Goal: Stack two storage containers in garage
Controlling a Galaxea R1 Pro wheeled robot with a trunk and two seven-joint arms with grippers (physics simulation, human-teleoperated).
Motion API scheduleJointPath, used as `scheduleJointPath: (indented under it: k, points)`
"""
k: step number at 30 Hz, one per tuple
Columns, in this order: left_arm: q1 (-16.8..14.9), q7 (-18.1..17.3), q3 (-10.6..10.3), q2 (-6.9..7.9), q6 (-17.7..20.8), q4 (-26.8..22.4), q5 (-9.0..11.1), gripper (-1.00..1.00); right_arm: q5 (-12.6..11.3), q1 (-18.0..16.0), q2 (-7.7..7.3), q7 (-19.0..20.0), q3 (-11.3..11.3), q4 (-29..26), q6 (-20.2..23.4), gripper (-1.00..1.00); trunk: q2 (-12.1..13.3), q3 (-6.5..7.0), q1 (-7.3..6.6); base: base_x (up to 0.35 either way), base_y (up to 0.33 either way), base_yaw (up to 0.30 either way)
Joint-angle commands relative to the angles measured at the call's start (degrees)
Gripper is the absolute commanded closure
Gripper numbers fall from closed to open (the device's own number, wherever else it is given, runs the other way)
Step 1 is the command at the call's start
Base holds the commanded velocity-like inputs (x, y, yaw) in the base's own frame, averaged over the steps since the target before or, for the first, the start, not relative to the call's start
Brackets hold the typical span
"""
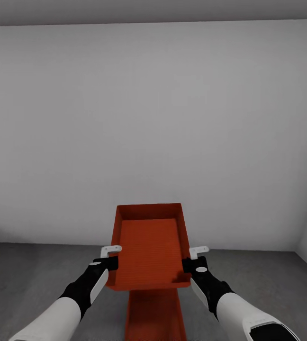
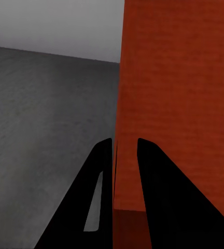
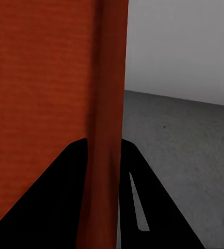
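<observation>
The upper storage container (image 1: 148,248), red-orange and holding nothing, is held above the lower storage container (image 1: 154,315), which sits on the grey concrete floor (image 1: 25,270) near a white wall (image 1: 148,118). The left end effector (image 1: 110,255) is clamped on its left wall and the right end effector (image 1: 194,256) on its right wall.

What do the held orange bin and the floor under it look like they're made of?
The held storage container looks like matte moulded plastic: uniform red-orange, thin straight walls, faint ribbed texture. The floor looks like bare concrete: dark grey, mottled, dull. Being rendered, neither is certain.
</observation>
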Motion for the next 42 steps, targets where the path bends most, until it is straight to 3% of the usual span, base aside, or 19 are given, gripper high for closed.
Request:
scheduleJointPath:
  k: [1,42]
  points:
    - [-0.06,0.86,0.26,0.10,-2.06,-1.78,-0.50,1.00,0.11,-0.03,-0.05,-3.09,-1.05,0.17,0.12,1.00,-0.09,-0.20,0.01,0.000,0.000,0.000]
    - [-0.05,0.86,0.28,0.06,-2.06,-1.69,-0.51,1.00,0.04,-0.03,-0.05,-3.11,-1.05,0.17,0.23,1.00,-0.09,-3.97,0.01,0.000,0.000,0.000]
